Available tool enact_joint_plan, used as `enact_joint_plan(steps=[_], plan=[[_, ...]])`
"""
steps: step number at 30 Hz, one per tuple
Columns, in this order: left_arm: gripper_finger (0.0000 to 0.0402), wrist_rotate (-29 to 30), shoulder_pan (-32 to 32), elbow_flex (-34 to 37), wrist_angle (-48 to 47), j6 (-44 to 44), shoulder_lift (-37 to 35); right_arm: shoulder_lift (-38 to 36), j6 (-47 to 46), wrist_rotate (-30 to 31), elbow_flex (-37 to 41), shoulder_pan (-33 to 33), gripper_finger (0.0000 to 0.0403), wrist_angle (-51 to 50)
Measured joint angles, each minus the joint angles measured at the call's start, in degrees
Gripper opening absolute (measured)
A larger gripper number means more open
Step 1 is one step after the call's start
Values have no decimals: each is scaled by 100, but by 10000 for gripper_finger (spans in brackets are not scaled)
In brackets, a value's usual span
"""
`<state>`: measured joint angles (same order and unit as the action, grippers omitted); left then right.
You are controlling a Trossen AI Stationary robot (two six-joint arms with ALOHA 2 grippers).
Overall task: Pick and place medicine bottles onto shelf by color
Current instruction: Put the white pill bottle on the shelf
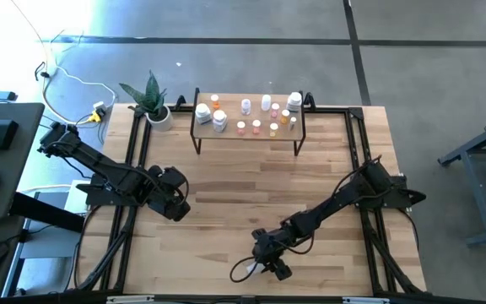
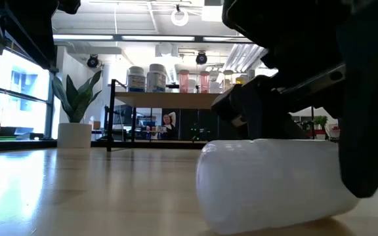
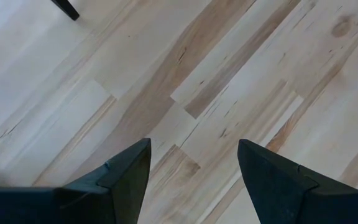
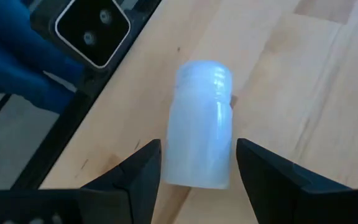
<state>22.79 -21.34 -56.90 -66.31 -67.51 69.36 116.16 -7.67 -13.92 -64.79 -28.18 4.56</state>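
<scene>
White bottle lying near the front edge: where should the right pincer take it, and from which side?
Grip the white bottle across its smooth body, below the threaded neck, coming down at a slant from above. It lies on its side on the tabletop, and the open right pincer already straddles the body.

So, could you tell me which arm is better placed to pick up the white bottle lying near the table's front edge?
The right. Its gripper has open fingers straddling the white bottle; the left gripper hangs over bare tabletop.

White bottle (image 4: 201, 134) lies sideways near the table's front edge; others stand on shelf (image 1: 247, 135).
</scene>
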Motion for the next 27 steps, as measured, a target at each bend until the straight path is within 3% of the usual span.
enact_joint_plan(steps=[5, 10, 18, 27], plan=[[232, -95, 0, 0, 0, 22, 0, 0, -266, 41, 0, 30, 164, -11], [232, -601, 168, 0, 1, 314, 0, 0, -569, 21, 0, 130, 133, -17], [232, -792, 625, 0, 27, 1251, 0, 0, -1015, 66, 0, 423, 127, 25], [232, -1648, 1364, 0, 769, 2848, 0, -290, -1350, 500, -2, 846, 126, 143]])
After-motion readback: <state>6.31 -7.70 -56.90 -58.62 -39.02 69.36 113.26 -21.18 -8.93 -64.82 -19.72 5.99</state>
